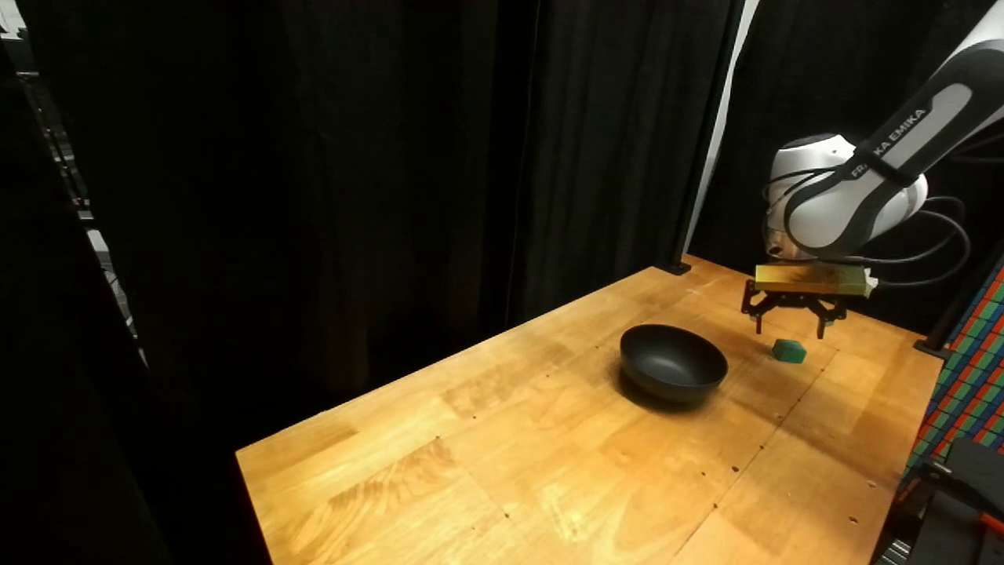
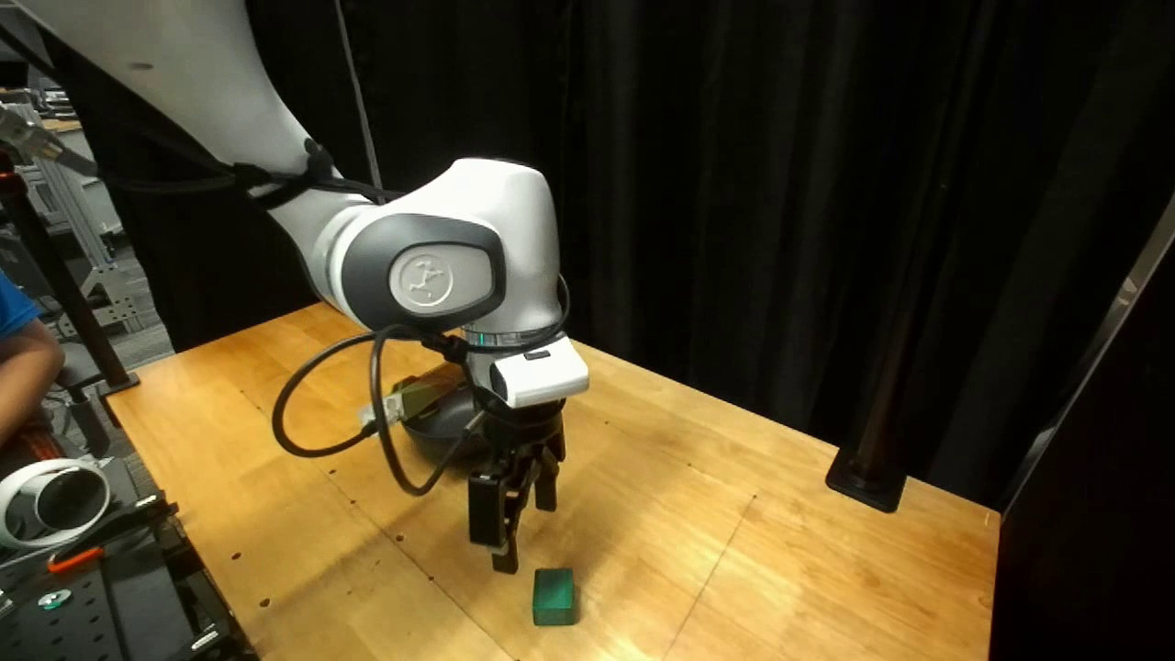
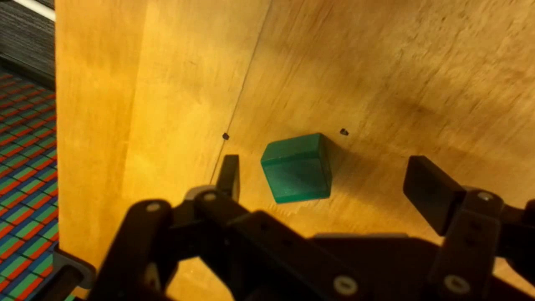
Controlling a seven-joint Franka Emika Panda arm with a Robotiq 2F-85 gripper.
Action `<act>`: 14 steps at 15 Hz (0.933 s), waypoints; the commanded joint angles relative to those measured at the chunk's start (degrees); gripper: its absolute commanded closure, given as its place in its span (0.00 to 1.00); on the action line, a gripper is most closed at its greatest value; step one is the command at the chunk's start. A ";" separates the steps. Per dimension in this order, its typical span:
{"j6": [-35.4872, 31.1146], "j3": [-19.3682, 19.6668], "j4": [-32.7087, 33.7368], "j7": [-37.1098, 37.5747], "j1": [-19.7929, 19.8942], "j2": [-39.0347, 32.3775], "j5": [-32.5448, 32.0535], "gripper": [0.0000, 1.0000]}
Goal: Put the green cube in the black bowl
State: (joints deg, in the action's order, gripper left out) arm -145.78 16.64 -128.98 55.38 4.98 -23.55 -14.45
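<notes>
The table bears the green cube, in an exterior view at six o'clock from the wide-spread, empty gripper.

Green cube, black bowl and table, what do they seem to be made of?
Green cube: perhaps plastic or painted wood; smooth, flat faces. Black bowl: metal or plastic, unclear; satiny, with a soft highlight inside. Table: wood, likely varnished; visible grain and glossy patches.

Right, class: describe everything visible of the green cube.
The green cube is a small, deep-green block with flat faces and straight edges, of uncertain material, perhaps plastic. It rests flat on the wooden table, apart from the larger black bowl. The open gripper hangs clear of it, so only the table touches it.
</notes>
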 commanded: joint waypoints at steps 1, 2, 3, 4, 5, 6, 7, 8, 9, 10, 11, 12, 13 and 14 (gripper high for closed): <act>2.59 1.31 3.87 1.83 -0.99 -3.88 2.55 0.00; 3.02 0.94 4.29 1.10 -0.52 -4.46 3.69 0.00; 3.08 0.87 4.69 0.87 -0.37 -5.06 4.62 0.00; 3.19 0.82 5.12 0.69 -0.26 -5.63 5.44 0.00; 2.86 0.92 5.50 0.75 -0.24 -6.19 6.05 0.00; 2.89 0.78 5.92 0.35 0.03 -6.66 6.98 0.00; 2.46 0.97 6.29 0.47 0.06 -7.24 7.40 0.00; 2.25 1.06 6.69 0.46 0.23 -7.79 7.98 0.00; 1.98 1.20 6.97 0.46 0.30 -8.19 8.36 0.00; 1.94 1.31 7.31 0.29 0.46 -8.60 8.68 0.00; 2.02 1.35 7.70 -0.07 0.75 -9.00 8.93 0.00; 2.27 1.30 8.08 -0.52 1.10 -9.32 9.25 0.00; 2.38 1.22 8.41 -1.00 1.52 -9.60 9.64 0.00; 2.44 1.17 8.75 -1.25 1.87 -9.87 10.10 0.00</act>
State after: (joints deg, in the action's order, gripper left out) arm -144.24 17.61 -122.75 56.34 5.92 -31.92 -6.52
